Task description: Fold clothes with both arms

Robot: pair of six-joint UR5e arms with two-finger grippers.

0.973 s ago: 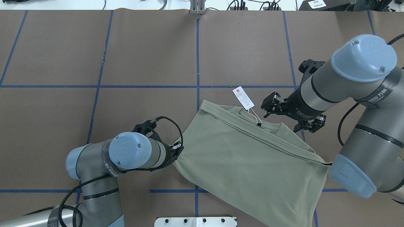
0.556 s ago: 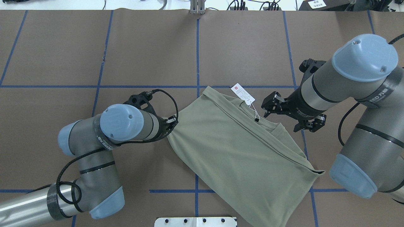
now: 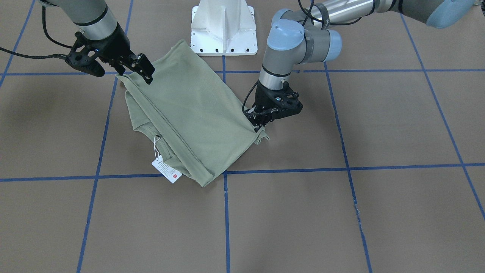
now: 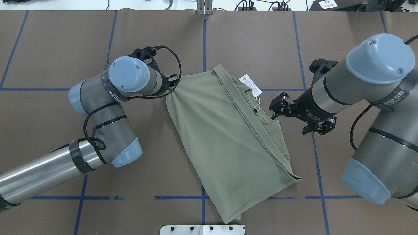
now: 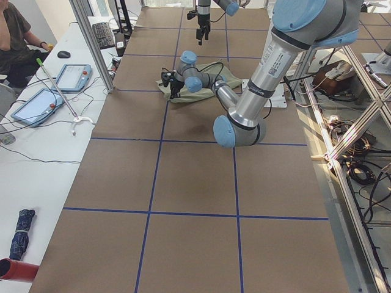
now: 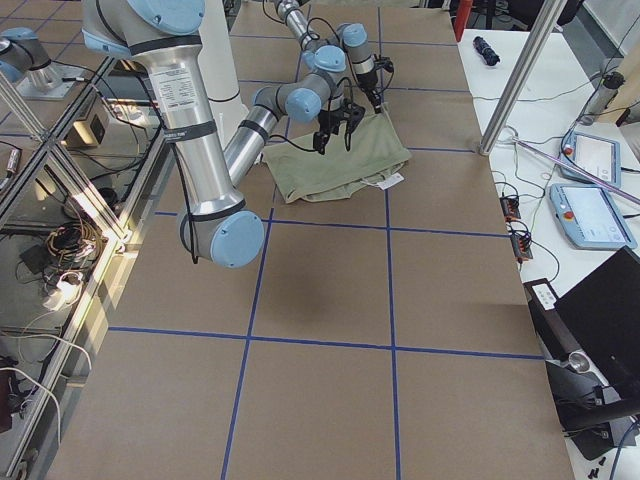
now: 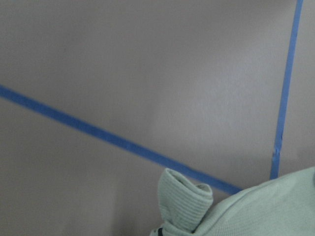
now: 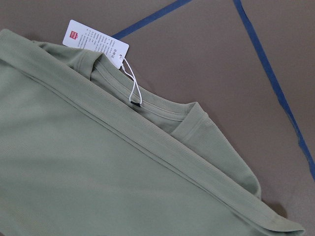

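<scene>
Overhead, left gripper (image 3: pixel 260 122) hides beneath its wrist (image 4: pixel 130 76), clamping shirt's (image 4: pixel 222 137) ten-o'clock corner; right gripper (image 3: pixel 124 75) gapes at three o'clock

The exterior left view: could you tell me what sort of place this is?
Probably a robotics lab workcell: a brown table gridded with blue tape, and grey touchscreen teach pendants lying on a white side bench.
</scene>
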